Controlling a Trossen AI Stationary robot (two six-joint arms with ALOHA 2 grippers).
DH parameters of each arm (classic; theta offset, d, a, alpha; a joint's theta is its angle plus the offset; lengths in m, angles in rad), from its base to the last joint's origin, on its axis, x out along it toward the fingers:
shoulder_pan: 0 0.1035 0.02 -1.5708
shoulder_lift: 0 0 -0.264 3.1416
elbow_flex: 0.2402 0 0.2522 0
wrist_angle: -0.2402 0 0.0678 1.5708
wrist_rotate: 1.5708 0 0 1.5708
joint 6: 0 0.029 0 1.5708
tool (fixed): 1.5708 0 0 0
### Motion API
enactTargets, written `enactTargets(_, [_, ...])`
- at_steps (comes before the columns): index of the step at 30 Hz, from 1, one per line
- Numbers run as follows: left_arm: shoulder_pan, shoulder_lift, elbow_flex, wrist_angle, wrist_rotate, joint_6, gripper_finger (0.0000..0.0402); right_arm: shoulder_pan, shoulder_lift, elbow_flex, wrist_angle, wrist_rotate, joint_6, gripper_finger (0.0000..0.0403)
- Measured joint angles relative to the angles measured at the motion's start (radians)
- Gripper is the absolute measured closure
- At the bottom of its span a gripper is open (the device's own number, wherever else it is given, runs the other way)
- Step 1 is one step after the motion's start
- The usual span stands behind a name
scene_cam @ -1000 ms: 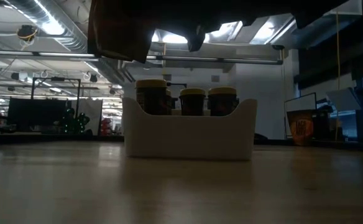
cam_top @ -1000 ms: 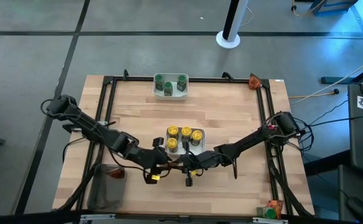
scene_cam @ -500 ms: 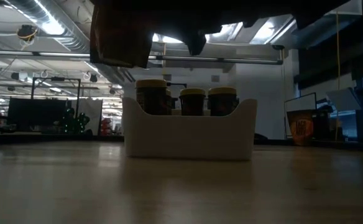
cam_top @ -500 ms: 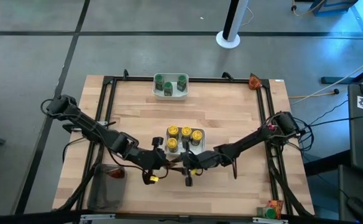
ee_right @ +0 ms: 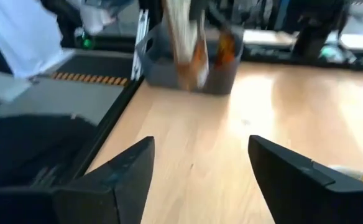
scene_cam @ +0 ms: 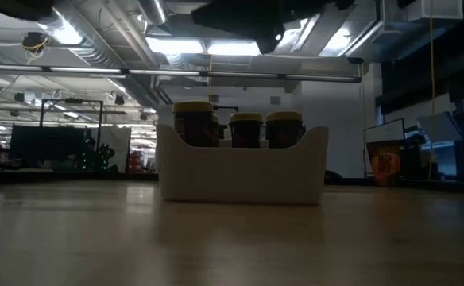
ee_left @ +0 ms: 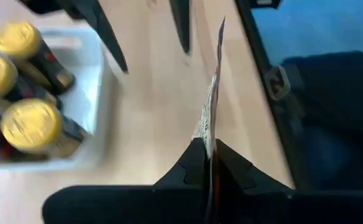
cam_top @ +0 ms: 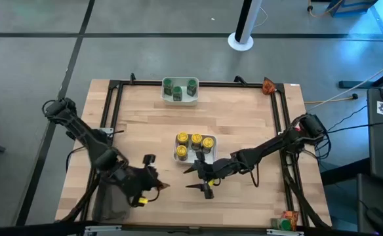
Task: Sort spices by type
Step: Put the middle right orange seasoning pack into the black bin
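A second ago the two grippers met nose to nose in front of the yellow-cap bowl, with a brown packet held between them; now they have drawn apart. The left gripper [cam_top: 153, 187] has swung back toward the table's front-left corner, next to the clear grey tray [cam_top: 110, 203], and it is clamped on the thin packet [ee_left: 210, 106], which the left wrist view shows edge-on, pinched between the closed fingers. The right gripper [cam_top: 197, 177] has stayed in front of the nearer white bowl [cam_top: 178, 155], its fingers [ee_right: 116, 176] now spread wide with nothing between them. In the low view the dark packet that hung at upper left has gone, and only arm parts remain along the top. Counted from above: four yellow-capped jars [cam_top: 195, 143] stand in the nearer bowl, though the low view shows only three caps [scene_cam: 246, 119] above its wall. Three green-capped jars [cam_top: 178, 87] sit in the farther white bowl [cam_top: 168, 99] at the table's back edge. One packet is in the left gripper, and the right wrist view shows at least one more orange-brown packet [ee_right: 226, 48] inside the grey tray; how many lie there I cannot tell
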Motion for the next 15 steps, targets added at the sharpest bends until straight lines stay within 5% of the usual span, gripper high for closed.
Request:
enactTargets(9, [-0.217,-0.001,0.044,-0.246,-0.046,-0.427,0.0401,0.016,0.027,-0.001,-0.041,0.014,0.061,0.0145])
enactTargets(15, [-0.408,0.004,0.04,-0.371,-0.166,-0.745,0.0401,0.016,0.061,-0.002,-0.024,0.027,0.066,0.0145])
